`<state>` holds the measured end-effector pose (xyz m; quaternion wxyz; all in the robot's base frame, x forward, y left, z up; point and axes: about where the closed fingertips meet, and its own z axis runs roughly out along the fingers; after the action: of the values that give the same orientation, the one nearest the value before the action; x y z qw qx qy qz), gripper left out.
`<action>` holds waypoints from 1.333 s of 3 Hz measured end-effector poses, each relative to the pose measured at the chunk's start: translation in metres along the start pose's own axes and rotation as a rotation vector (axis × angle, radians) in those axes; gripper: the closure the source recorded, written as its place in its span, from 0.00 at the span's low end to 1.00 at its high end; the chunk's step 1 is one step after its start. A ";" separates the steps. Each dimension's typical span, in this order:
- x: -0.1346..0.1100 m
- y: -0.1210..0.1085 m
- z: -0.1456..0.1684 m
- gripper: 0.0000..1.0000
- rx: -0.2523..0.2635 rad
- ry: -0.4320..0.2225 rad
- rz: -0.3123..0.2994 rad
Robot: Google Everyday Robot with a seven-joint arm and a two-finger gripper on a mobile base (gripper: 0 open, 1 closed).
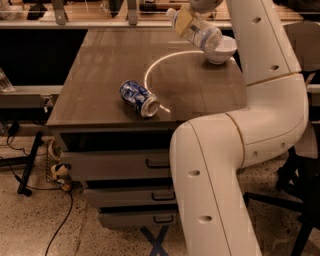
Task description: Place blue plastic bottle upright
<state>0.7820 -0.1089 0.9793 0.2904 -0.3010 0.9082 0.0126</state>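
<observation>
The blue plastic bottle [199, 30] is clear, with a white cap and a pale label. It hangs tilted above the far right of the table, cap pointing up and to the left. My gripper [192, 15] comes in from the top edge and is shut on the bottle near its upper half, with one tan finger [182, 20] across the label. The bottle is off the table surface, just in front of a white bowl [223, 48].
A blue-and-white can [139, 98] lies on its side near the front middle of the brown table [95, 75]. My white arm [240, 150] covers the table's right side. Drawers [120, 165] sit below the top. Cables lie on the floor at the left.
</observation>
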 end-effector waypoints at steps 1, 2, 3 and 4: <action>-0.001 0.003 -0.020 1.00 0.025 0.019 0.028; -0.003 0.013 -0.033 1.00 0.020 0.031 0.048; 0.005 0.022 -0.041 1.00 -0.025 0.055 0.068; 0.018 0.020 -0.044 1.00 -0.057 0.080 0.085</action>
<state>0.7359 -0.1108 1.0029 0.2445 -0.2706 0.9303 0.0385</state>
